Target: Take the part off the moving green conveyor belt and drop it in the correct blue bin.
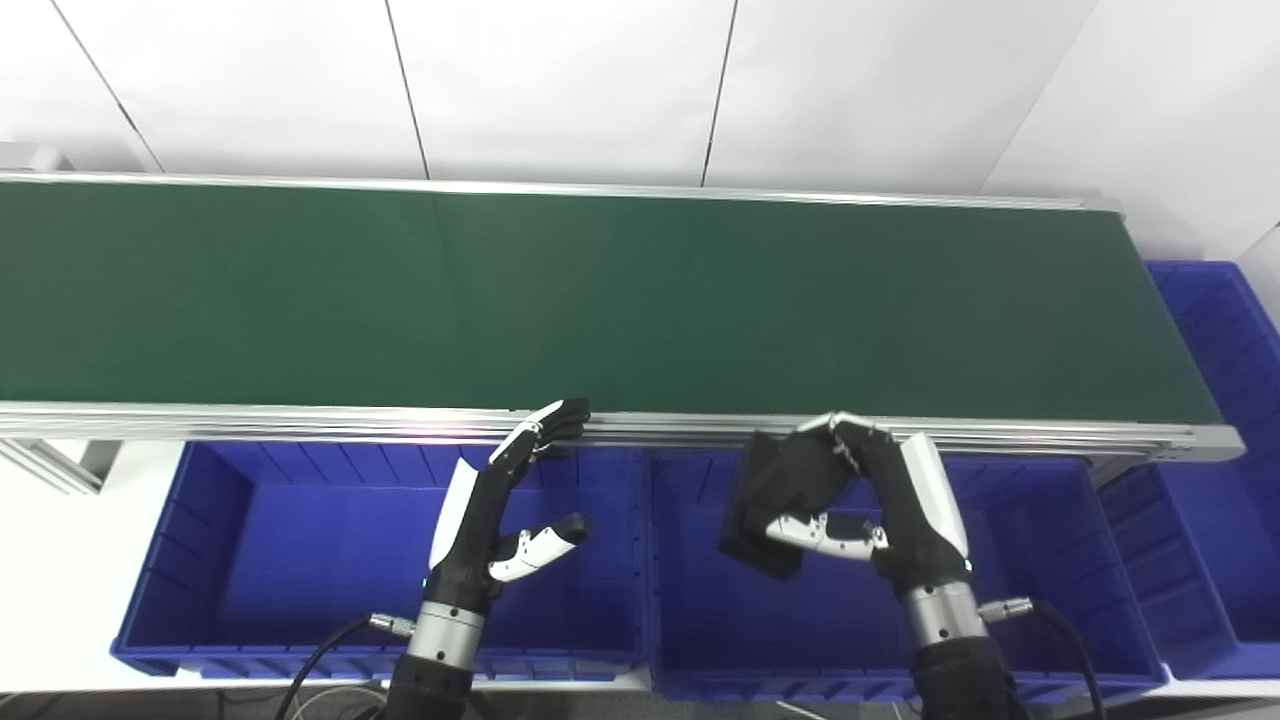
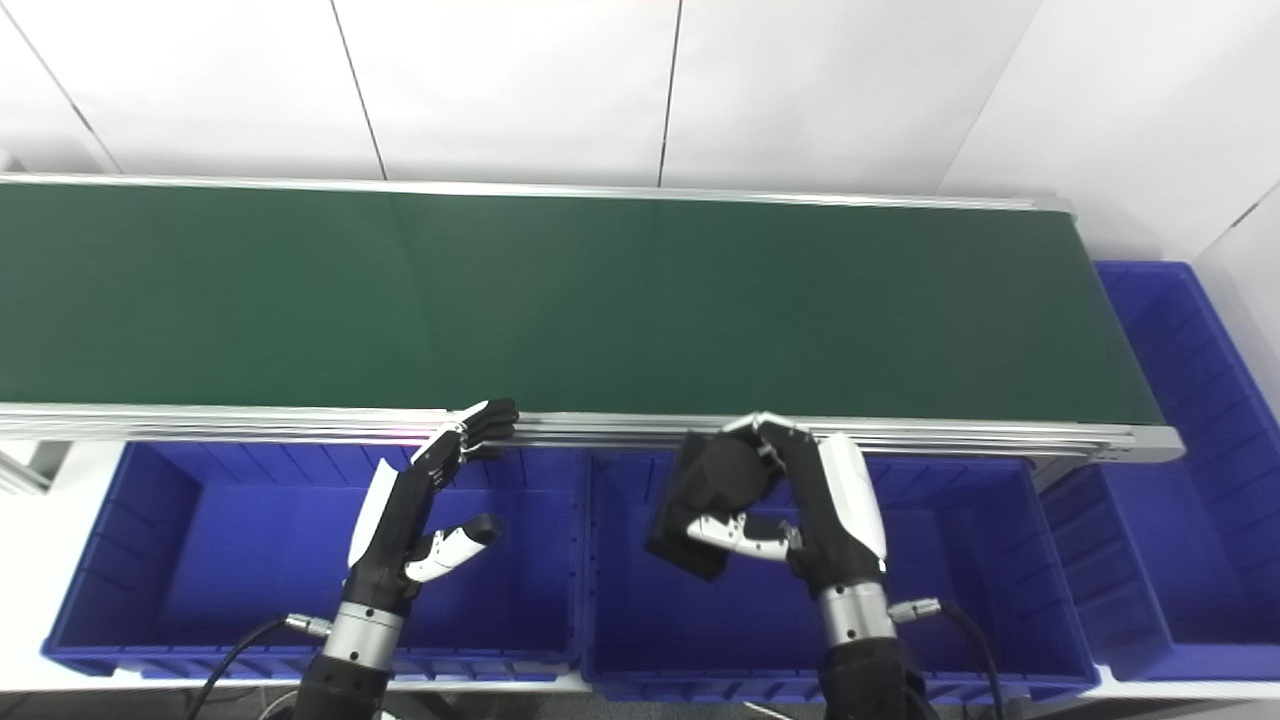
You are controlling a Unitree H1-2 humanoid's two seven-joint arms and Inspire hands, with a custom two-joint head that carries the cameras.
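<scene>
A flat black part [image 1: 770,500] hangs tilted above the middle blue bin [image 1: 1060,560], with my right hand [image 1: 860,490] shut on it, fingers over its top edge and thumb under it. The part is held just in front of the belt's near rail. My left hand [image 1: 515,490] is open over the left blue bin [image 1: 250,540], fingers stretched up to the rail and thumb out to the right, holding nothing. The green conveyor belt [image 1: 600,290] runs across the picture with no part showing on it.
A third blue bin [image 1: 1225,400] stands at the belt's right end. The aluminium rail [image 1: 300,420] lines the belt's near edge just above the bins. White wall panels rise behind the belt. Cables trail from both wrists at the bottom edge.
</scene>
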